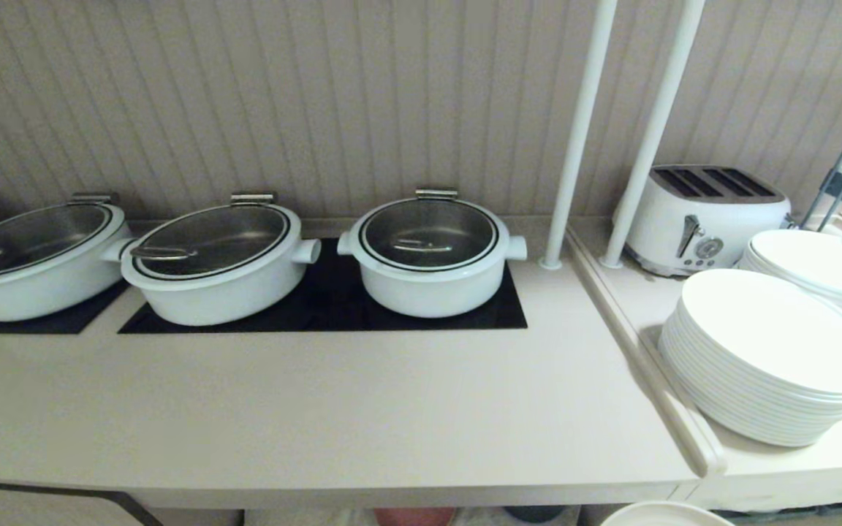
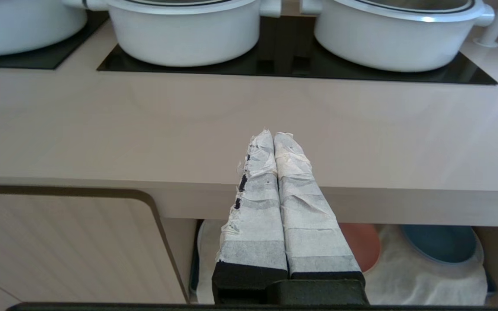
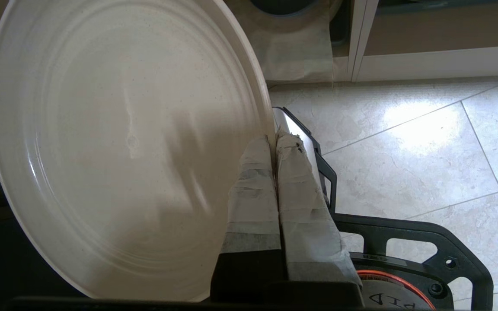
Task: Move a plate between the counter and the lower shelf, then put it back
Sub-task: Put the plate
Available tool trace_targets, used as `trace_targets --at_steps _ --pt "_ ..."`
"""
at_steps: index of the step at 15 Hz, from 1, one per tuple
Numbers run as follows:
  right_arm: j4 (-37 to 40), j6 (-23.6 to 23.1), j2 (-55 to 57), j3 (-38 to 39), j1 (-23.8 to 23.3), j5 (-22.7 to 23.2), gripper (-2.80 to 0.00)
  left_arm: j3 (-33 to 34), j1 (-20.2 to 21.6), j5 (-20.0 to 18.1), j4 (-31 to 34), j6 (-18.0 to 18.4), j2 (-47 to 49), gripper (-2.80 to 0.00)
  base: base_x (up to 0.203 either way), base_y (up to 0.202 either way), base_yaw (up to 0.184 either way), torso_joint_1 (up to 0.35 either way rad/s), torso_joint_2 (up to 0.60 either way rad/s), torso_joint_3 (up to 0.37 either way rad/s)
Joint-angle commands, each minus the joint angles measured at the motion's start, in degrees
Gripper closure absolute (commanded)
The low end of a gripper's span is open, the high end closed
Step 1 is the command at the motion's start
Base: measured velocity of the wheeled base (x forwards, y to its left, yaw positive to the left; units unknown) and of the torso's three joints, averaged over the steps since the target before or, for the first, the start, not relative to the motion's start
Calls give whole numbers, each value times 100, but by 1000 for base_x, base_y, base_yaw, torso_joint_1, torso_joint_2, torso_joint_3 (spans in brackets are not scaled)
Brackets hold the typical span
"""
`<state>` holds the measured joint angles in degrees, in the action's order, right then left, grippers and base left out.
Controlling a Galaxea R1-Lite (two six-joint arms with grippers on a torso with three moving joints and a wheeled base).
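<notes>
We see the worktop [image 1: 319, 409] in plain smooth beige, with flush black glass panels [image 1: 333, 307] set into it. The pots [image 1: 432, 256] on them are white with clear glass lids ringed in black. The wall [image 1: 319, 95] behind is beige with fine vertical ribbing. The poles [image 1: 582, 131], the toaster [image 1: 706, 215] and the stacked plates [image 1: 764, 358] are white. The plate [image 3: 119, 142] is glossy cream with faint concentric rings. Both pincers, left [image 2: 273, 134] and right [image 3: 275, 140], wear whitish-grey tape over black. On the lower shelf [image 2: 422, 280] a whitish cloth carries a pink plate [image 2: 363, 246] and a blue plate [image 2: 443, 244]. The floor [image 3: 426, 142] is pale marbled cream tile.
</notes>
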<state>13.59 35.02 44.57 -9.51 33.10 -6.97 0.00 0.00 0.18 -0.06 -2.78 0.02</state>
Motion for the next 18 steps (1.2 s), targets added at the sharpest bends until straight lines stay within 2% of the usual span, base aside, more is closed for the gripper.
trace_targets --at_steps 1,4,8,16,18 --pt "3 31 52 -25 4 -6 0 0 0 -1 -3 -3 -2 0 0 0 0 0 0 0" --pt "3 89 81 -62 4 3 0 0 0 -1 -3 -3 -2 0 0 0 0 0 0 0" --pt "21 523 345 -310 4 20 0 0 0 -1 -3 -3 -2 0 0 0 0 0 0 0" --pt "-1 568 1374 -998 -36 19 0 0 0 -1 -3 -3 -2 0 0 0 0 0 0 0" --pt "2 752 1665 -1273 -78 6 0 0 0 -1 -3 -3 -2 0 0 0 0 0 0 0"
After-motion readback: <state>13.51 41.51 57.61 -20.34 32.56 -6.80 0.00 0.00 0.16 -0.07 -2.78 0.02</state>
